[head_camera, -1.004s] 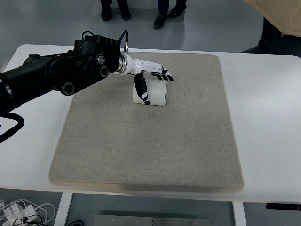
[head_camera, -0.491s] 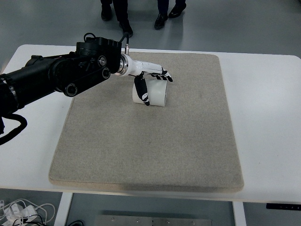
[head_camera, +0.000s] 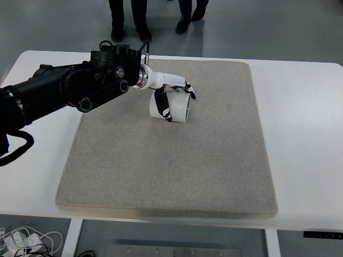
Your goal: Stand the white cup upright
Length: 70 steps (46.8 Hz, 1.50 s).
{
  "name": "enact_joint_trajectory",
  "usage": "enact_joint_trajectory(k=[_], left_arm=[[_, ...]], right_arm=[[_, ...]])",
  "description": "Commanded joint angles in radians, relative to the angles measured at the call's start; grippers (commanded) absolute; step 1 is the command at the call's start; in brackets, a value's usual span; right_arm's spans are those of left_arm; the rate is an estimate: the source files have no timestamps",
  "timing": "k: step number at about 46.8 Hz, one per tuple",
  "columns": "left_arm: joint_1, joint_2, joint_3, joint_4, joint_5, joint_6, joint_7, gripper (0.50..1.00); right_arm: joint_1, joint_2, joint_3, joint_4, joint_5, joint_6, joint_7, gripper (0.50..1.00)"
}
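We see our left hand (head_camera: 170, 92) clasping the white cup (head_camera: 173, 108), which lies on its side on the grey mat (head_camera: 171, 160); no readable writing shows.

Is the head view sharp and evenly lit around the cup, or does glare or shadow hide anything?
Head view: sharp, soft even light, no glare on the white table. The white cup on the grey mat throws only a faint shadow. The left hand covers its top, thumb down the near side.

A white cup (head_camera: 172, 108) lies on a speckled grey-beige mat (head_camera: 171, 160) atop a white table (head_camera: 300, 134), under a black arm (head_camera: 69, 88).
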State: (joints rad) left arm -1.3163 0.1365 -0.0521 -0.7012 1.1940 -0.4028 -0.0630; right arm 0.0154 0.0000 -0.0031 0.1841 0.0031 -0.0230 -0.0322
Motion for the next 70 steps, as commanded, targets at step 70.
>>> enact_joint_trajectory(k=[70], left_arm=[[0.232,0.068,-0.368,0.27,-0.952,-0.208,-0.293,0.555]], right_arm=[[0.0,0.0,0.0,0.0,0.0,0.0,0.0,0.952]])
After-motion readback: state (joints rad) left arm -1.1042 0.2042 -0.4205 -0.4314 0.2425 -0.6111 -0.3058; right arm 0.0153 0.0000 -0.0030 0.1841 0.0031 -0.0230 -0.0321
